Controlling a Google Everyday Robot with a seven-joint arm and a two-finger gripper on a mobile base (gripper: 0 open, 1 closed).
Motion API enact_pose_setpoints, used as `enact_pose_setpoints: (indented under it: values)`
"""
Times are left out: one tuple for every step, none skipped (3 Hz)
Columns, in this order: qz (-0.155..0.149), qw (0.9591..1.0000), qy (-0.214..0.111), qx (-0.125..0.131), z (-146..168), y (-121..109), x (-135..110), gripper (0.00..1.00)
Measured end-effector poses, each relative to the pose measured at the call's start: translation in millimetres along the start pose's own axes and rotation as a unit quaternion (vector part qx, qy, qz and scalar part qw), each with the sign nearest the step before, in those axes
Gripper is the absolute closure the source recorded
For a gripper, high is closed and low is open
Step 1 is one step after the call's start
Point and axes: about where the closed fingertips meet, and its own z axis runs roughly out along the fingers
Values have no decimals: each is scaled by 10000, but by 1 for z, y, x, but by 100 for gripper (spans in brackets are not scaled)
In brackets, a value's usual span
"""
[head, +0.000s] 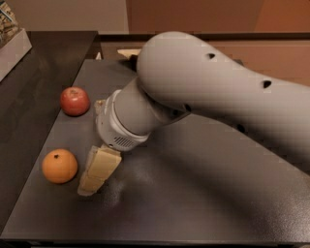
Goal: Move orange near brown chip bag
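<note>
Prob. office kitchenette/break area: dark worktop [193, 203], wood-tone wall [193, 14] behind, white bin [14, 51] far left. Claw [91, 184] low over worktop, just beside orange [59, 165].

The arm [218, 92] hides nearly all of the bag [127, 52]; only a pale tip shows. The arm runs off the right edge, its claw [92, 181] just beside the orange [59, 166].

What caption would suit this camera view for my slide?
Robot pincer close beside the orange on the dark table, with a red apple farther back.
</note>
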Motion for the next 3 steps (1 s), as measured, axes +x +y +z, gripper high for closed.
enact_pose_setpoints:
  values:
    - [-179,9996,-82,-198,22,13,-12,0]
    - [-383,9982,-116,-439,38,28,-20,0]
    - [-477,9967,-101,-641,54,40,-26,0]
